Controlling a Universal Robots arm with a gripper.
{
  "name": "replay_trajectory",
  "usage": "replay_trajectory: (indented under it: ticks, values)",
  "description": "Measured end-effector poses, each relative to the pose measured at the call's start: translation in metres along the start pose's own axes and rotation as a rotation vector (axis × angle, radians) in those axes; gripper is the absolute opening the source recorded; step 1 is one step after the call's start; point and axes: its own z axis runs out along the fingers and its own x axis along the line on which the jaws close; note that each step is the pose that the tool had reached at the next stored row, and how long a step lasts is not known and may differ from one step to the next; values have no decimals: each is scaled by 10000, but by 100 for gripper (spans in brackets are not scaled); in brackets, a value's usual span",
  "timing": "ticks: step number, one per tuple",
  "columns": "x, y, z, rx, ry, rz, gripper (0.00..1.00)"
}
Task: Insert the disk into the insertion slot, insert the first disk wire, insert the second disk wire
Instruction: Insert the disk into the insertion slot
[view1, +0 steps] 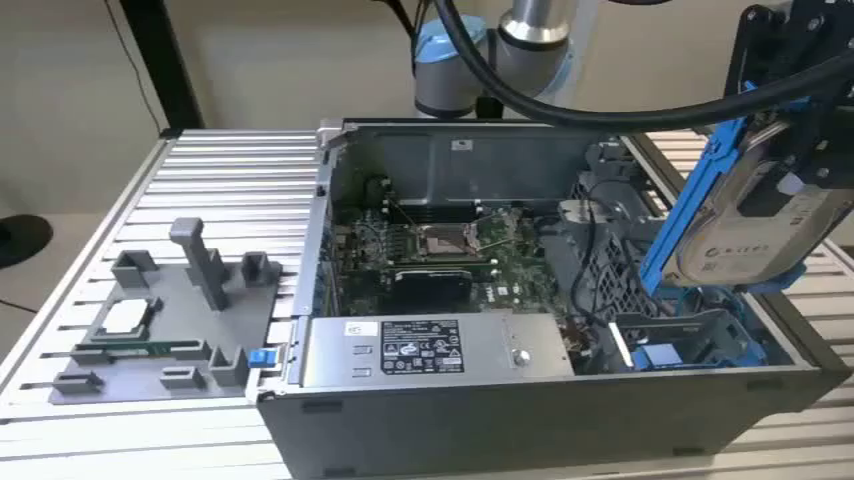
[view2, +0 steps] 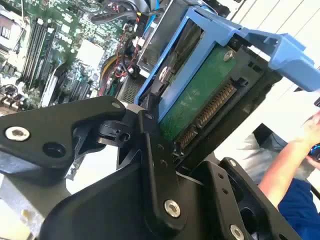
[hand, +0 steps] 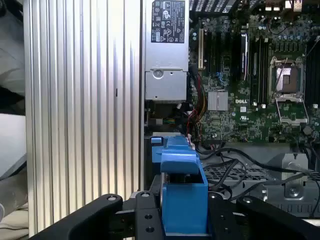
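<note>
**Disk held tilted over the open computer case**

In the exterior view, your claw (view1: 805, 165) is closed on the disk (view1: 747, 235) and holds it in the air at the exterior view's right end of the computer case (view1: 534, 425). The disk stands steeply tilted, with its white label facing the camera and its blue carrier frame running along the edge on the exterior view's left. The lower end of the frame hangs just over the perforated cage (view1: 601, 275); you cannot tell whether they touch.

The insertion slot (view1: 667, 350), marked by its blue tabs, lies below the disk, in the case corner nearest the camera.

In the second wrist view, the black fingers (view2: 150, 145) clamp the disk (view2: 192, 100) from both sides. Its green circuit board and its row of connector pins face the camera. A person's forearm (view2: 287, 160) shows beyond the claw.

In the first wrist view, the blue frame sits between the fingers of the claw (hand: 185, 215), above black cables (hand: 235, 157) that cross the cage.

The case rests on the ribbed worktop (view1: 227, 175). The grey power supply (view1: 427, 350) lies along its near wall, beside the motherboard (view1: 441, 250). A grey fixture plate (view1: 174, 330) lies on the worktop at the exterior view's left.
</note>
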Motion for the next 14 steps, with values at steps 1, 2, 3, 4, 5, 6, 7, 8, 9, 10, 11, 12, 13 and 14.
replay_trajectory:
  ticks: [1, 2, 3, 4, 5, 6, 7, 8, 9, 10, 11, 12, 13, 14]
  values:
    - [0, 0, 0, 0, 0, 0, 0]
    - [0, 0, 0, 0, 0, 0, 0]
    - [0, 0, 0, 0, 1, 0, 0]
    - [0, 0, 0, 0, 2, 0, 0]
    - [0, -1, 1, 0, 2, 1, 0]
    - [0, -3, 1, 0, 2, 1, 0]
    - [-1, -7, 3, 0, 2, 1, 0]
    - [0, -12, 4, 0, 2, 0, 0]
    - [0, -18, 6, 0, 1, 1, 0]
    - [-1, -24, 8, 0, 1, 1, 0]
    - [-1, -30, 10, 0, 1, 1, 0]
    - [-1, -37, 12, 0, 1, 0, 0]
    - [-1, -45, 14, 0, 1, 0, 0]
    - [-1, -52, 17, 0, -1, 0, 0]
